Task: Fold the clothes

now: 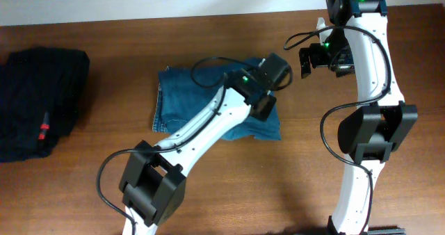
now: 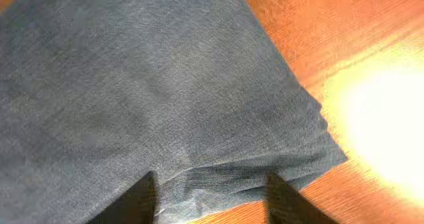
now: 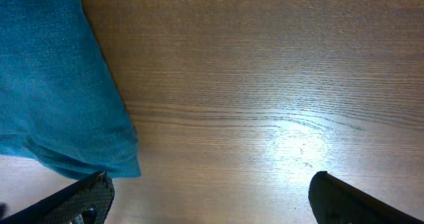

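Observation:
The blue denim jeans [image 1: 188, 96] lie folded into a compact stack on the wooden table, near its middle. My left gripper [image 1: 271, 71] hovers over the stack's right part. In the left wrist view the jeans [image 2: 152, 85] cover the left and middle of the frame, and my left gripper [image 2: 211, 201] is open with its two fingers apart over the layered corner, holding nothing. My right gripper [image 1: 323, 58] is to the right of the jeans, above bare table. In the right wrist view it [image 3: 212, 201] is wide open and empty, with a corner of the jeans [image 3: 53, 91] at the left.
A black garment with a small red tag [image 1: 38, 103] lies at the table's left edge. The pale wall runs along the table's far edge [image 1: 174, 16]. Both arm bases stand at the near side.

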{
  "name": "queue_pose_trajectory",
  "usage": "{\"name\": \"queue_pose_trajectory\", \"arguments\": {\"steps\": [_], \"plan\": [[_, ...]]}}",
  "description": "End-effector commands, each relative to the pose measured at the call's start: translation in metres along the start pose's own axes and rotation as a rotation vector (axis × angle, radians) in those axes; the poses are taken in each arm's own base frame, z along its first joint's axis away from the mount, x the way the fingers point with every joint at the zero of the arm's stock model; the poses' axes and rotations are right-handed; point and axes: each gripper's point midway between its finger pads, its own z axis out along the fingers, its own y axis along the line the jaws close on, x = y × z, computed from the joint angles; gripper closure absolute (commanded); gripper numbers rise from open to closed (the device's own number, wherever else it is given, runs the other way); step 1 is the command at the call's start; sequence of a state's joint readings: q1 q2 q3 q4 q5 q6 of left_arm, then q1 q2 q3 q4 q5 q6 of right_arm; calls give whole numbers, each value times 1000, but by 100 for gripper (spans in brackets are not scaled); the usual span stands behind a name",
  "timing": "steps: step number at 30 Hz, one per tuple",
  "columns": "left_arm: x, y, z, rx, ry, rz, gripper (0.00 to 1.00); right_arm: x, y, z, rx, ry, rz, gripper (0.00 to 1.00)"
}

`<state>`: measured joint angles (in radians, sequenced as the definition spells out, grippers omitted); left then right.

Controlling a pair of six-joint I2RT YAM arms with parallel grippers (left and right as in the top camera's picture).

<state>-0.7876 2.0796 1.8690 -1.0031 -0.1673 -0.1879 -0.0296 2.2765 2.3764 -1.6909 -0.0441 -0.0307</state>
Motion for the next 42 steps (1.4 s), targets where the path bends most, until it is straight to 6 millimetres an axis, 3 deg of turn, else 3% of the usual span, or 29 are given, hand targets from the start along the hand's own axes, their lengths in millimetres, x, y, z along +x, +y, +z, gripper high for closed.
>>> {"name": "queue_pose_trajectory", "arguments": {"steps": [1, 4, 5, 12, 23, 30, 37, 42], "plan": [[1, 21, 0, -76, 2, -3, 30, 3, 0, -17, 13, -40, -1, 1], [0, 30, 1, -100, 0, -15, 4, 3, 0, -17, 13, -40, -1, 1], [0, 33, 1, -102, 1, -19, 1, 3, 0, -17, 13, -40, -1, 1], [10, 37, 5, -106, 39, -20, 1, 3, 0, -17, 13, -40, -1, 1], [20, 12, 11, -80, 58, 105, 1, 3, 0, -17, 13, -40, -1, 1], [19, -18, 25, -41, 2, 109, 1, 3, 0, -17, 13, -40, -1, 1], [33, -34, 44, -27, -9, -87, 1, 3, 0, -17, 13, -40, -1, 1], [27, -65, 44, 14, -76, -72, 1, 3, 0, -17, 13, -40, -1, 1]]}}
